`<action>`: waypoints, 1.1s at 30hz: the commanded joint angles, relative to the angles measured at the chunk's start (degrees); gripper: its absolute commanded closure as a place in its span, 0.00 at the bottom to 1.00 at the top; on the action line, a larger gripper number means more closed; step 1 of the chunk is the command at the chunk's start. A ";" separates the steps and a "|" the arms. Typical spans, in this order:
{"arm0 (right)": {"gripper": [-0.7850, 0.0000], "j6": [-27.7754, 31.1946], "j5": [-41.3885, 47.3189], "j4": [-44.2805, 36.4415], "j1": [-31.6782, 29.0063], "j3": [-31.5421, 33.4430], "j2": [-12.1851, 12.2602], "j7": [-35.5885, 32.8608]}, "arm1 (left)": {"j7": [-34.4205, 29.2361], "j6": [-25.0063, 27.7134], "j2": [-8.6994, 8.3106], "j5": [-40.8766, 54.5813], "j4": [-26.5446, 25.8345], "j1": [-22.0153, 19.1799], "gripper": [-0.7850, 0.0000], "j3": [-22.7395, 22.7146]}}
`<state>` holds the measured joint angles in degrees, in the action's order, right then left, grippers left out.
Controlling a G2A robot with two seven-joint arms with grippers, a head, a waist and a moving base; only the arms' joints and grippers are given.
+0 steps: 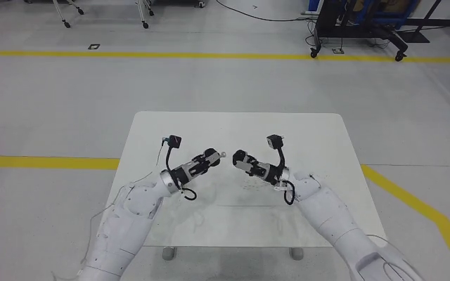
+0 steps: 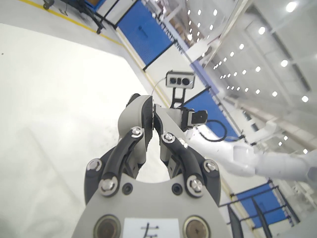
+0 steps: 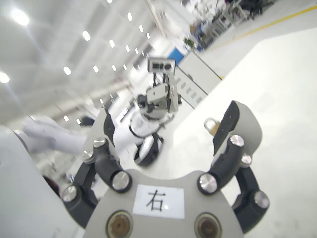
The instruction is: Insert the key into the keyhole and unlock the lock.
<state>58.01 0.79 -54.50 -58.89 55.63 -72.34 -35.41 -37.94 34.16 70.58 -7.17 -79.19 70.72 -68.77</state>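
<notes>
A brass padlock (image 3: 212, 126) with a silver shackle hangs at the tip of my left gripper, partly hidden behind one finger of my right gripper (image 3: 171, 111). That gripper is open and holds nothing. It hovers near the table's middle (image 1: 240, 157), facing my left gripper (image 1: 214, 157). The left gripper (image 2: 151, 104) is shut, its dark pads (image 2: 148, 117) pressed together, and I cannot tell whether a key sits between them.
The white table has a few faint scuff marks (image 1: 252, 185) near the right arm. Its edges are well away from both grippers. A yellow floor line (image 1: 211, 54) and equipment carts (image 1: 365, 21) stand beyond the table.
</notes>
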 commanded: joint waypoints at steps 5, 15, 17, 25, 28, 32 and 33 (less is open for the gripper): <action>0.06 -0.01 -7.44 -4.54 -3.35 4.10 2.64 -2.77 | -12.53 3.62 -1.45 3.95 -0.66 -0.56 1.00 -1.54; 0.33 -0.01 0.53 -6.00 -4.05 2.94 4.00 -9.67 | -13.83 4.29 -1.45 0.69 -0.06 -1.84 1.00 3.05; 0.41 -0.01 1.41 -5.73 -3.66 2.50 4.02 -10.20 | -13.43 4.32 -1.44 0.37 0.16 -2.05 1.00 3.64; 0.56 -0.01 4.89 -4.95 -2.65 -0.73 4.00 -10.87 | -11.49 5.18 -1.70 -1.65 0.38 -2.63 1.00 4.57; 0.58 -0.01 6.04 -4.43 -2.16 -1.78 4.05 -10.87 | -11.18 5.35 -1.82 -1.86 0.40 -2.70 1.00 4.87; 0.64 -0.01 6.73 -3.95 -1.59 -2.70 4.19 -10.87 | -10.90 5.75 -2.03 -1.98 0.45 -2.90 1.00 5.05; 0.68 -0.01 6.79 -3.94 -1.49 -2.92 4.23 -10.87 | -10.79 5.81 -2.08 -2.22 0.45 -2.89 1.00 5.16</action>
<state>58.00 7.51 -58.46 -60.47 52.89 -68.15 -46.28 -48.84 39.90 68.55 -9.07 -78.73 67.84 -63.70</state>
